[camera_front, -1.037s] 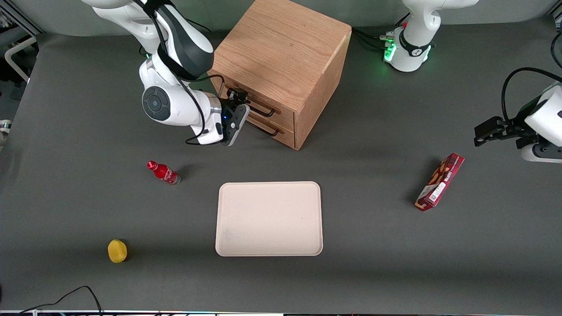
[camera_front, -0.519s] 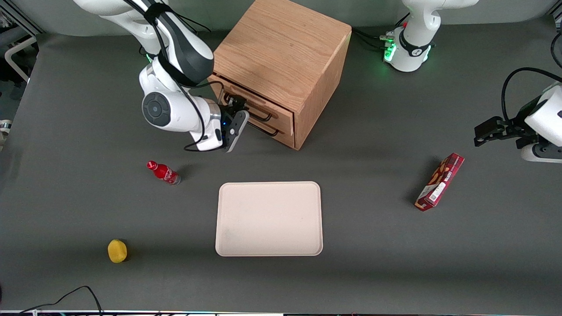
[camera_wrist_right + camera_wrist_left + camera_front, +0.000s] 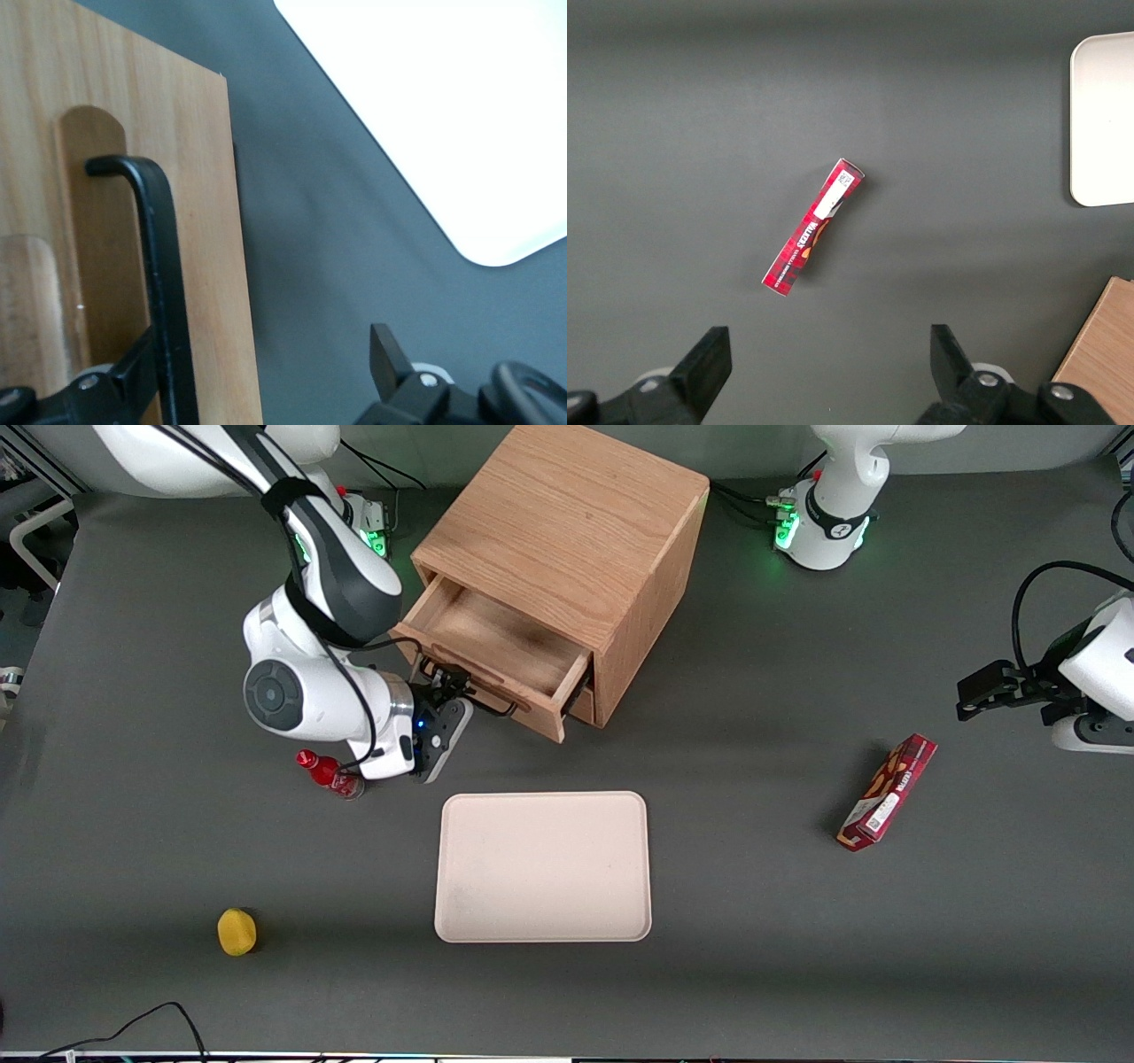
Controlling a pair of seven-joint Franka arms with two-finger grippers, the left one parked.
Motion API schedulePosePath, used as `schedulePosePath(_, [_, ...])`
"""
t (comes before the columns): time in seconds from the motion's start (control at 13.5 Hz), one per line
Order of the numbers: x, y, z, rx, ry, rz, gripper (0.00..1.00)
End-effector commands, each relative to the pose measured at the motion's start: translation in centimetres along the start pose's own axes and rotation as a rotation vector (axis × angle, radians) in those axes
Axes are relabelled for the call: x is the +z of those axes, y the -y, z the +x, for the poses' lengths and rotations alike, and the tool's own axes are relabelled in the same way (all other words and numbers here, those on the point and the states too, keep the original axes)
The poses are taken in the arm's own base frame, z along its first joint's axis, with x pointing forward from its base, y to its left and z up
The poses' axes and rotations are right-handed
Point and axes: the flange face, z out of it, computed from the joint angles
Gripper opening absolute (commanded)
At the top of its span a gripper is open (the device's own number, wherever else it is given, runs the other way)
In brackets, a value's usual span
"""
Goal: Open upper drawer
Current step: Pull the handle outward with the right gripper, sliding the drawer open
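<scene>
The oak cube cabinet (image 3: 567,522) stands on the grey table. Its upper drawer (image 3: 496,642) is pulled well out and its light-wood inside shows bare. My right gripper (image 3: 449,691) is at the drawer's long black bar handle (image 3: 485,703), at the end toward the working arm. In the right wrist view the handle (image 3: 164,292) runs down the drawer front (image 3: 213,221). One finger (image 3: 133,367) lies against the bar and the other stands far from it, so the gripper (image 3: 261,367) is open. The lower drawer is mostly hidden under the upper one.
A cream tray (image 3: 542,866) lies nearer the front camera than the cabinet and shows in the right wrist view (image 3: 461,115). A red bottle (image 3: 330,773) lies right beside my wrist. A yellow object (image 3: 236,931) lies near the table's front edge. A red box (image 3: 888,792) lies toward the parked arm's end.
The upper drawer has slid from shut to well open, toward the front camera. My gripper moved with its handle, and my wrist now reaches the red bottle.
</scene>
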Motion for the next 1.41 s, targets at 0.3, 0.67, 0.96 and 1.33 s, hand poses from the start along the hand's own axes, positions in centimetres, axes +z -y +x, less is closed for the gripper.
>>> schedulePosePath(0.3, [-2.4, -5.7, 0.9, -0.017, 0.013, -0.016, 1.00])
schedulePosePath(0.67, [-4.3, -8.4, 0.6, -0.064, 0.043, -0.053, 1.00])
schedulePosePath(0.96, [-5.7, -10.0, -0.2, -0.085, 0.034, -0.071, 1.00])
schedulePosePath(1.33, [-6.5, -11.9, -0.5, -0.089, 0.035, -0.107, 1.00])
